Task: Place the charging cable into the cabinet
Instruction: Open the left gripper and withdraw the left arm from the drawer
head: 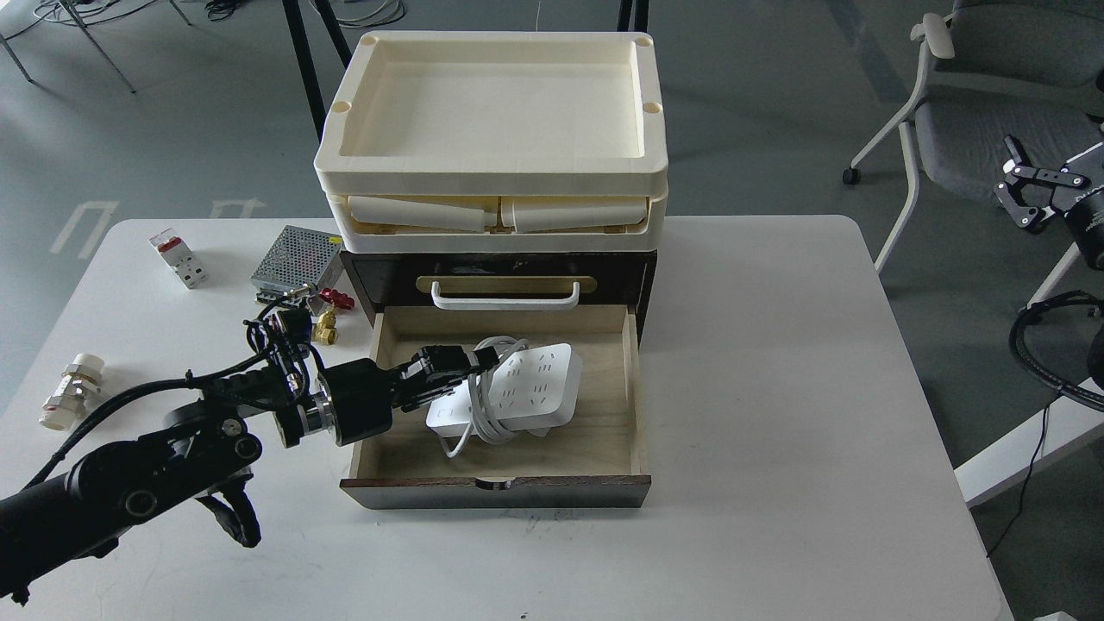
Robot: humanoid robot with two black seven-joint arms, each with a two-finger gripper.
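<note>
The charging cable (526, 384), a white power strip with its cord wrapped around the middle, hangs tilted inside the open plywood drawer (496, 492) of the dark brown cabinet (379, 276). My left gripper (453, 364) reaches over the drawer's left wall and is shut on the cord at the strip's middle. My right gripper (1022, 191) hangs off the table at the far right, open and empty. Cream trays (492, 177) are stacked on top of the cabinet.
Left of the cabinet on the white table (776, 362) lie a perforated metal power supply (297, 259), a white-and-red breaker (177, 257), a small brass valve with a red handle (332, 312) and a white fitting (71, 390). A grey chair (975, 112) stands at the back right.
</note>
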